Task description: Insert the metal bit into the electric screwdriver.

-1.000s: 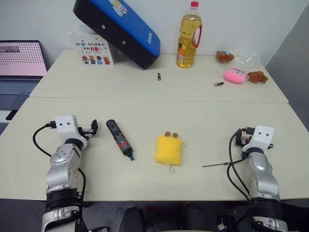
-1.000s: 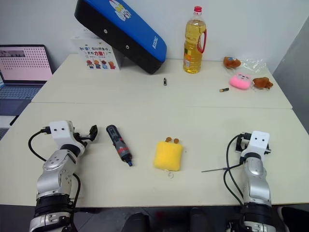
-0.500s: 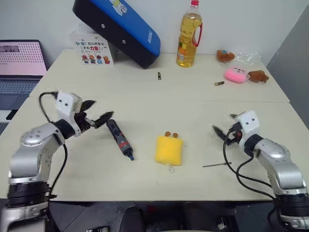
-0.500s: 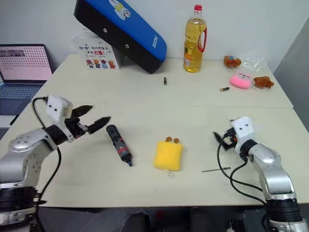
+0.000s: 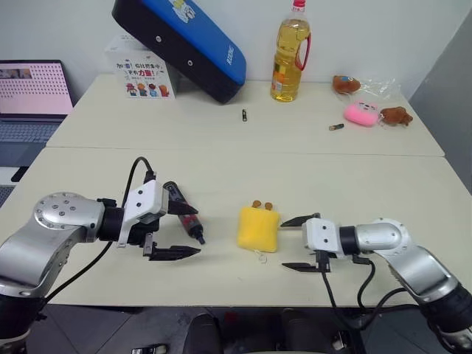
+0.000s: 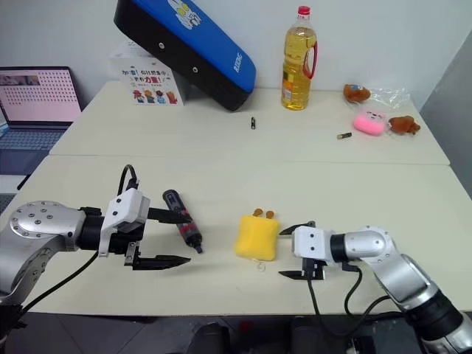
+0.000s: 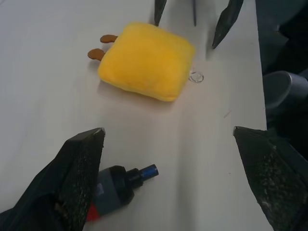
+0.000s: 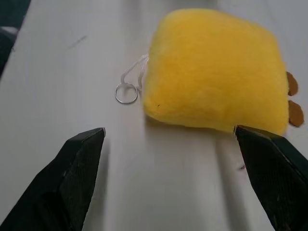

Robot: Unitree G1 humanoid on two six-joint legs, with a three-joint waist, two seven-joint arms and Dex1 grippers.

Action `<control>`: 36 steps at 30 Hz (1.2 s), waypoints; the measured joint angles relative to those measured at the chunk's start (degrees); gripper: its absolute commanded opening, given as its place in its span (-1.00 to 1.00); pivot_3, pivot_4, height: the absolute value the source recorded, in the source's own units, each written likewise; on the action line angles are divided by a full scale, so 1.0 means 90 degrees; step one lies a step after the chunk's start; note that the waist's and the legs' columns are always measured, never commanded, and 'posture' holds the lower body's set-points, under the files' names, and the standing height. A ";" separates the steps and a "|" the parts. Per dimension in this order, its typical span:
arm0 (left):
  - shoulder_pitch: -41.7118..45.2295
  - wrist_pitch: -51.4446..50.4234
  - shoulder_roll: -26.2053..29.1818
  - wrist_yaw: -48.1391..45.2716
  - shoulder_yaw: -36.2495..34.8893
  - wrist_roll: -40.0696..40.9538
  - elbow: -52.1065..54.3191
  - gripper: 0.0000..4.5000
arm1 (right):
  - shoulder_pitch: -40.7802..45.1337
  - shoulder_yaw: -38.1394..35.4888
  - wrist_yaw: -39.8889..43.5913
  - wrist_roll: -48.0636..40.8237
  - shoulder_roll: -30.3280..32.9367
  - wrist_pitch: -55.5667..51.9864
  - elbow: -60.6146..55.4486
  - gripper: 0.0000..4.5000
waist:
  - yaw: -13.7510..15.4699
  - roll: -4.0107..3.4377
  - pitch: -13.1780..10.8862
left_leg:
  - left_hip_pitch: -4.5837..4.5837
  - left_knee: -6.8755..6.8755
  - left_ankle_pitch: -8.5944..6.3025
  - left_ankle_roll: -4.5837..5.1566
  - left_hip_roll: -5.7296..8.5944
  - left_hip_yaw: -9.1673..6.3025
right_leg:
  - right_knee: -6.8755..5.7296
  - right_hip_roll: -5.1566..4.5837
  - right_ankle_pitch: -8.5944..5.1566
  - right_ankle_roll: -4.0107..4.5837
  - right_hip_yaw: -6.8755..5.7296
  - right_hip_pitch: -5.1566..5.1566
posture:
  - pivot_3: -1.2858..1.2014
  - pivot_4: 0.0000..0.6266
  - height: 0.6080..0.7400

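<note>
Both grippers, left [image 5: 186,231] and right [image 5: 298,243], gape empty near the table's front edge [image 5: 243,301]; screwdriver [image 5: 183,212] lies below the left gripper.

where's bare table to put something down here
Free: the middle strip of the table, between the yellow plush and the oil bottle, and the near right corner. Crowded: around the electric screwdriver and plush, and the far edge.

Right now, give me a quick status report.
Both grippers, left and right, open, empty. Electric screwdriver on table by left gripper. Yellow plush between the grippers.
</note>
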State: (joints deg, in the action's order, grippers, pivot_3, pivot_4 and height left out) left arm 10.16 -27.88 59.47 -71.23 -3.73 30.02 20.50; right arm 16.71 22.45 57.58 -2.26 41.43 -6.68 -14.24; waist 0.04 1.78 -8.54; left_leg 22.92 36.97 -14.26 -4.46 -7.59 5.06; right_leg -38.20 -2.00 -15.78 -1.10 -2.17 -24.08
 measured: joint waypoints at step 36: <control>-0.0034 0.0119 -0.0261 0.0348 -0.0012 -0.0125 0.0237 1.00 | 0.0419 -0.0335 -0.0949 0.0161 -0.1385 -0.0408 0.0787 -0.01 | 0.0003 0.0000 0.0000 | -0.0016 0.0005 0.0000 0.0000 -0.0007 -0.0003 | -0.0074 0.0007 -0.0026 0.0034 0.0001 -0.0014 | 0.03 -0.52 1.00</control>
State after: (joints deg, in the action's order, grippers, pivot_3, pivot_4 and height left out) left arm 9.85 -26.82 57.12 -68.10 -3.83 28.89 22.64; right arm 20.49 19.43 49.04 -0.81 28.97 -10.35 -7.16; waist 0.07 1.78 -8.54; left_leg 22.77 37.01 -14.26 -4.47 -7.65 5.04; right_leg -38.86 -1.94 -16.02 -0.80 -2.16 -24.21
